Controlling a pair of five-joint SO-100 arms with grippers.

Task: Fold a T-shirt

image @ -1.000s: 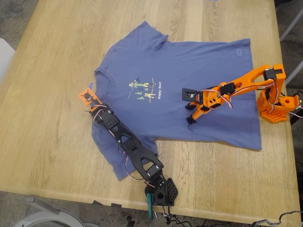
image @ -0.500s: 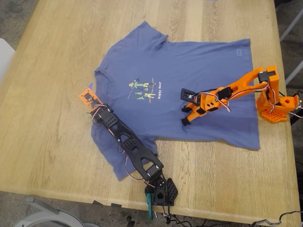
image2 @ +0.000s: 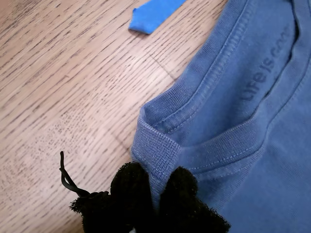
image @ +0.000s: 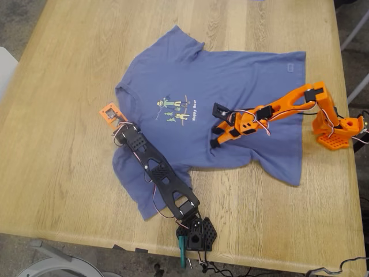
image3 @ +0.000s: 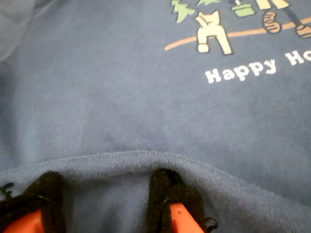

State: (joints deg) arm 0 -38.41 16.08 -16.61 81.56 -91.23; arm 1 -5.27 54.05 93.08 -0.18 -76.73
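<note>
The blue-purple T-shirt (image: 230, 81) lies flat on the wooden table, print up, with its neck toward the exterior view's left. My first gripper (image: 113, 116), on the black arm, is at the collar (image2: 194, 116); its black padded fingers (image2: 129, 194) are shut on the ribbed collar edge. My second gripper (image: 214, 140), on the orange arm, is shut on the shirt's hem (image3: 146, 158) and holds it folded over the body just below the cartoon print (image3: 211, 29). The print (image: 176, 108) also shows in the exterior view.
The black arm's base (image: 196, 231) is clamped at the table's near edge and the orange arm's base (image: 337, 130) at the edge on the exterior view's right. A small blue tape strip (image2: 154, 13) lies on bare wood (image: 63, 173) beside the collar.
My second gripper has moved toward the exterior view's left, dragging the hem over the shirt's body; the shirt's lower corner followed. My first gripper shifted slightly at the collar.
</note>
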